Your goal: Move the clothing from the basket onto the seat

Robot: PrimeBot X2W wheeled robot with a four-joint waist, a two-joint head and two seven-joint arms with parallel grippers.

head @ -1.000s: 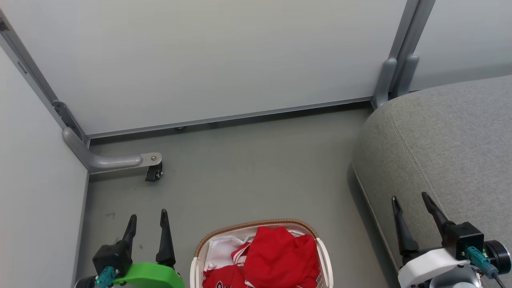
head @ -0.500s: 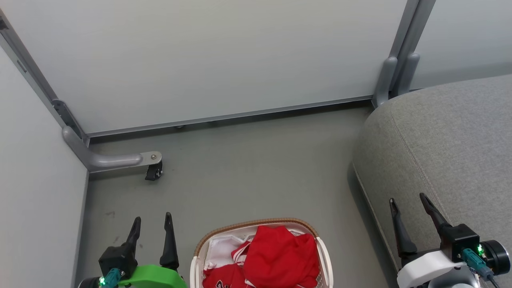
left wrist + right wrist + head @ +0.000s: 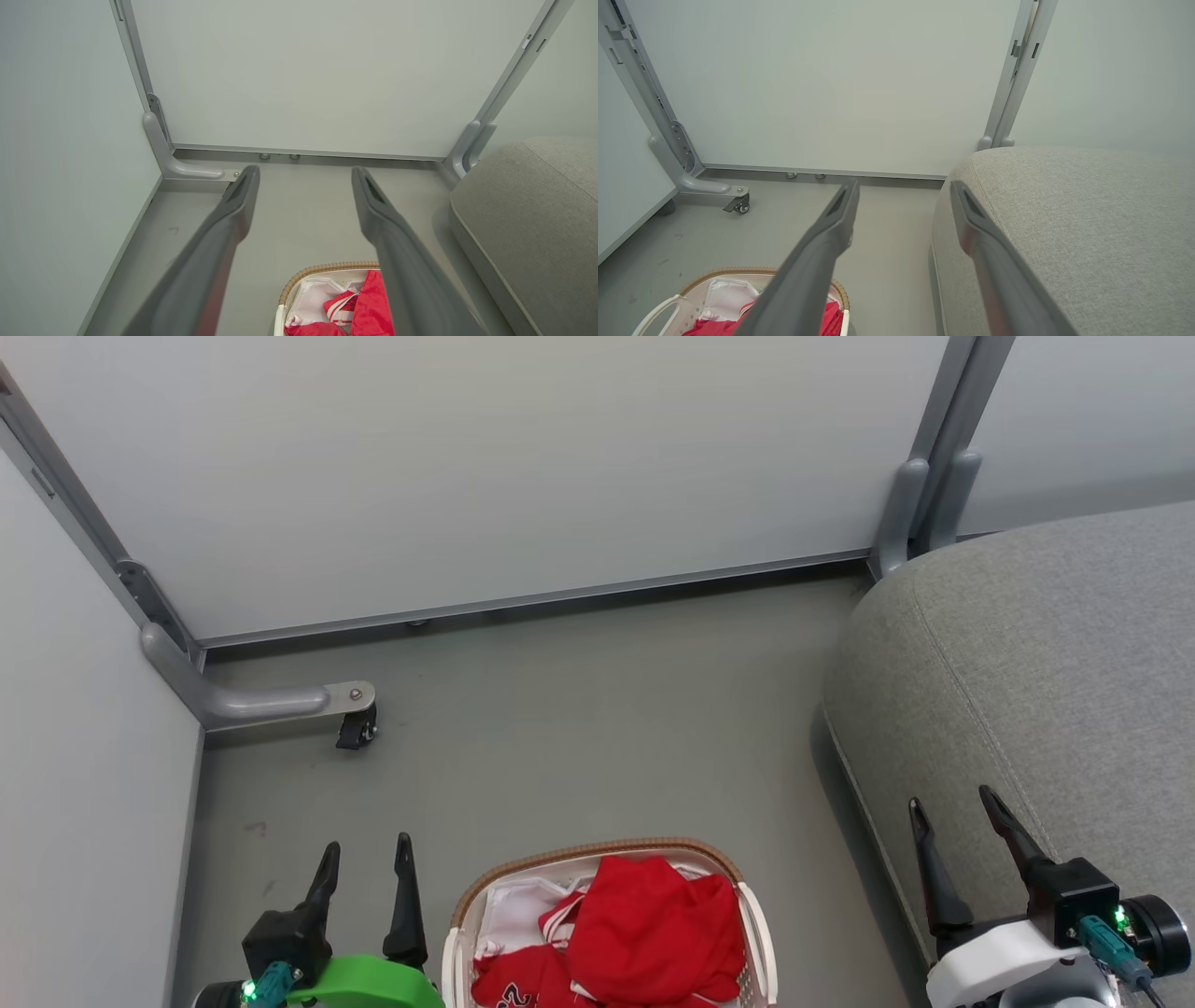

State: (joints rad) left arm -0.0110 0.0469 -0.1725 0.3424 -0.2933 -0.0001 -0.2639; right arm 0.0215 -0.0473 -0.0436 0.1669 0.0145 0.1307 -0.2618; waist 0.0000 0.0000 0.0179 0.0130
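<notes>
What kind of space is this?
Probably a staged test cell, not a home: pale partition panels on grey castered frames, a large grey fabric sofa, an off-white woven-rimmed laundry basket.

The clothing (image 3: 644, 933) lies in the basket (image 3: 597, 848) at 6 o'clock on the floor (image 3: 579, 728), the seat (image 3: 1046, 663) at 3 o'clock, the partition (image 3: 523, 467) behind at 12 o'clock

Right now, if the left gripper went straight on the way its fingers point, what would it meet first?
The left gripper would probably meet the grey floor by the foot of the white panel, or the panel itself; depth is unclear. The basket lies right of that line.
</notes>
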